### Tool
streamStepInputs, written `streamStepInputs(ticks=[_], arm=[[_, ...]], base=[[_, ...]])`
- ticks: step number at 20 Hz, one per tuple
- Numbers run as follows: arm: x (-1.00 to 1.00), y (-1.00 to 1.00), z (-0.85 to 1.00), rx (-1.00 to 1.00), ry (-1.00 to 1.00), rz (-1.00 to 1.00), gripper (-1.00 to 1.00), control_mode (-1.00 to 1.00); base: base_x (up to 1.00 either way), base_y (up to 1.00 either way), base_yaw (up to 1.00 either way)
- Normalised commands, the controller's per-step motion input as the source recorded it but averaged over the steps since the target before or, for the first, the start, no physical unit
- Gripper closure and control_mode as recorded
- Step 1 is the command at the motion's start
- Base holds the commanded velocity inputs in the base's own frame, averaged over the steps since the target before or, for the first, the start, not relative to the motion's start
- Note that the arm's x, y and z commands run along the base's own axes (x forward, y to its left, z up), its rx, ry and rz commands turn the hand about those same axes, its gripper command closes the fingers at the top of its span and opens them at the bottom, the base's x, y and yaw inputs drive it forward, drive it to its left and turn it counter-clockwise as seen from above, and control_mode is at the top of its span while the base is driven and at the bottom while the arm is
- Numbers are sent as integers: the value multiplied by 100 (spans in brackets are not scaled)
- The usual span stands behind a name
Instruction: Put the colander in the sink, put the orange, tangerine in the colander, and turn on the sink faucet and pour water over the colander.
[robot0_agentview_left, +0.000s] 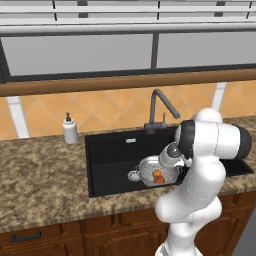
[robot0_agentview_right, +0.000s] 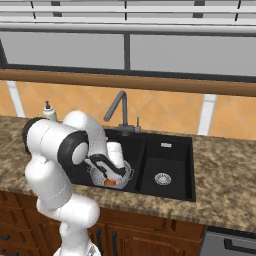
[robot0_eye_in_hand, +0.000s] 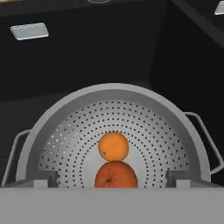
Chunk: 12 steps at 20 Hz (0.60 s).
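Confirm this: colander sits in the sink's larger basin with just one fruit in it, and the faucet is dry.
Not quite: the colander holds two fruits, the lighter orange and the darker tangerine, touching, as the hand view shows. It does sit in the sink; no water falls from the faucet.

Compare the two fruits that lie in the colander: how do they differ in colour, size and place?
In the hand view the tangerine is deeper orange, while the orange is lighter and more yellow. The tangerine looks wider than the orange, though it is also nearer the camera. Each shows a small stem spot. Both are round, touch each other and rest on the bottom of the colander, which stands in the sink.
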Motion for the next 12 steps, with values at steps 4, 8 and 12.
streamStepInputs(ticks=[4,8,12], arm=[[-57,43,96,-1,-4,0,-100,-100],[-14,30,100,0,0,0,-100,-100],[-1,26,100,0,0,-1,-100,-100]], base=[[0,0,0],[0,0,0],[0,0,0]])
